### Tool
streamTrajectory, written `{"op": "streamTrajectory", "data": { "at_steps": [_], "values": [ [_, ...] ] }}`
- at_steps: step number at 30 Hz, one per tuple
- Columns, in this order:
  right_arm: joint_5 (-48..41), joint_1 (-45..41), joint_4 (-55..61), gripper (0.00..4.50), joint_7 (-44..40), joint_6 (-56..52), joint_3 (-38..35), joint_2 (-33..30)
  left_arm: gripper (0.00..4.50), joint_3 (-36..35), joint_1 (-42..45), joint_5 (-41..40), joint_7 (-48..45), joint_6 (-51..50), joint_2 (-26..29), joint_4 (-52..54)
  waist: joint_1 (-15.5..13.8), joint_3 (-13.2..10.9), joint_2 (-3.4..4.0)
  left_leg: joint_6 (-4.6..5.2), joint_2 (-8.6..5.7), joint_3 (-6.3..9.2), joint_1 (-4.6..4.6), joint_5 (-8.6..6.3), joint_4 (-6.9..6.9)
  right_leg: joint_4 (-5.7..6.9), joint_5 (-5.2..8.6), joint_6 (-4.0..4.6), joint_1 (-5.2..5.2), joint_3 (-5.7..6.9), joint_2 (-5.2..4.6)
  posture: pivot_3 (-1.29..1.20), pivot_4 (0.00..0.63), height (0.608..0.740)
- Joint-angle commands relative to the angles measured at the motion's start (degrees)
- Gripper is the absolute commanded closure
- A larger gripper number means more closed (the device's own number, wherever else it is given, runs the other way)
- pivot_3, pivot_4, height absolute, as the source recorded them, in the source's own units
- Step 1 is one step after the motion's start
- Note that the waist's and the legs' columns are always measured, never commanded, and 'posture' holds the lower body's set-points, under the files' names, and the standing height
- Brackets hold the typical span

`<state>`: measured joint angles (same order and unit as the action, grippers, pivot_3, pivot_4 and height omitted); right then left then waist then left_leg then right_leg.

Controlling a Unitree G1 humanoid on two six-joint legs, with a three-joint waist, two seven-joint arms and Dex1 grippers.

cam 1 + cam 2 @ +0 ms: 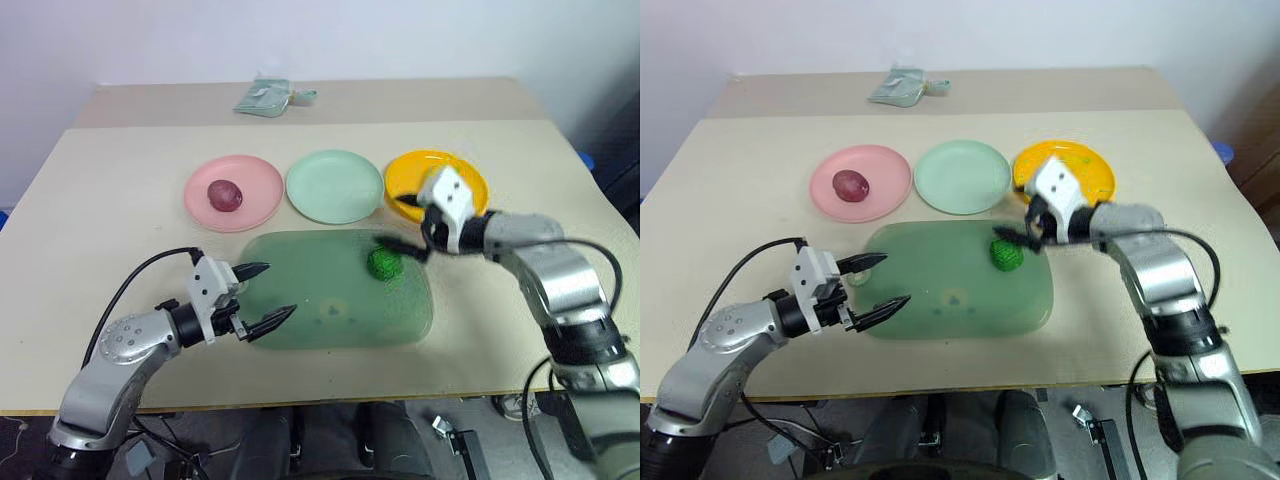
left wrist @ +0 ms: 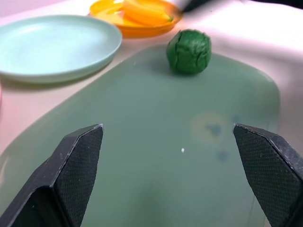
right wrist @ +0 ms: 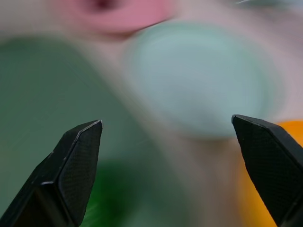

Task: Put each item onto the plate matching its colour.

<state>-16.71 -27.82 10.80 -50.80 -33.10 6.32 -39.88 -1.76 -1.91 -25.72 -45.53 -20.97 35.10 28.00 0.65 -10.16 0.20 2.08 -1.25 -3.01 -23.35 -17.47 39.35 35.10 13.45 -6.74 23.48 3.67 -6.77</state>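
A maroon round fruit (image 1: 225, 195) lies on the pink plate (image 1: 262, 180). The pale mint green plate (image 1: 335, 186) beside it holds nothing. A yellow banana (image 2: 144, 12) rests on the orange-yellow plate (image 1: 405, 170). The bumpy dark green ball (image 1: 384, 264) sits on the large green board (image 1: 320, 315), near its far right corner. My right gripper (image 1: 403, 226) hovers open between the orange-yellow plate and the ball, nothing in its jaws. My left gripper (image 1: 270, 292) is open and empty over the board's near left edge, pointing toward the ball.
A small pale green pouch (image 1: 268, 97) lies at the back of the table. The three plates stand in a row just behind the board. Bare tabletop (image 1: 110, 200) stretches to the left and along the front edge.
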Motion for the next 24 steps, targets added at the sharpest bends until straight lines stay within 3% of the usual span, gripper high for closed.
{"op": "streamTrajectory", "data": {
  "at_steps": [1,9,12,16,20,24],
  "values": [
    [0.92,0.49,2.86,0.04,0.68,-1.42,0.03,-1.23,0.00,-0.07,0.89,-1.42,-1.05,0.20,0.09,1.14,0.11,0.00,0.00,-0.02,0.01,0.00,0.02,0.01,0.00,0.01,0.00,0.00,0.00,-0.01,0.00,0.00,0.150,0.740],
    [3.36,1.19,1.25,0.04,1.20,-5.27,2.74,-1.51,0.00,0.29,1.55,-1.91,-2.14,-0.73,0.69,1.19,-0.29,0.00,0.00,-0.04,-0.01,0.02,0.00,0.02,0.00,0.00,0.01,0.02,0.01,-0.01,-0.03,0.00,0.150,0.740],
    [2.65,0.71,1.32,0.93,0.61,-6.28,2.82,-1.32,0.00,0.13,1.44,-1.79,-2.00,-0.84,0.70,1.28,-0.22,0.00,0.00,-0.05,-0.01,0.03,0.01,0.02,0.01,0.01,0.01,0.02,0.01,-0.01,-0.03,0.00,0.150,0.740],
    [3.08,-0.54,1.57,2.71,1.59,-3.95,2.38,0.16,0.00,-0.31,0.74,-1.39,-1.29,-0.72,0.64,1.48,-0.13,0.00,0.00,-0.05,0.00,0.03,0.01,0.02,0.01,0.01,0.01,0.02,0.01,-0.01,-0.03,0.00,0.150,0.740],
    [2.76,-6.46,-2.59,2.71,7.40,-2.44,0.54,7.66,0.00,-1.25,0.34,-0.59,0.16,0.20,0.23,1.15,0.14,0.00,0.00,-0.06,0.00,0.03,0.01,0.03,0.01,0.02,0.01,0.02,0.03,-0.02,-0.02,0.00,0.150,0.740],
    [9.68,-17.30,-18.51,2.71,22.76,-1.78,1.38,19.77,0.00,-4.23,1.53,-0.61,3.45,1.47,-1.59,-0.85,0.33,0.01,0.01,-0.17,0.02,0.01,0.01,0.09,0.00,0.11,0.01,0.03,0.10,-0.02,0.02,0.00,0.150,0.740]
  ]
}}
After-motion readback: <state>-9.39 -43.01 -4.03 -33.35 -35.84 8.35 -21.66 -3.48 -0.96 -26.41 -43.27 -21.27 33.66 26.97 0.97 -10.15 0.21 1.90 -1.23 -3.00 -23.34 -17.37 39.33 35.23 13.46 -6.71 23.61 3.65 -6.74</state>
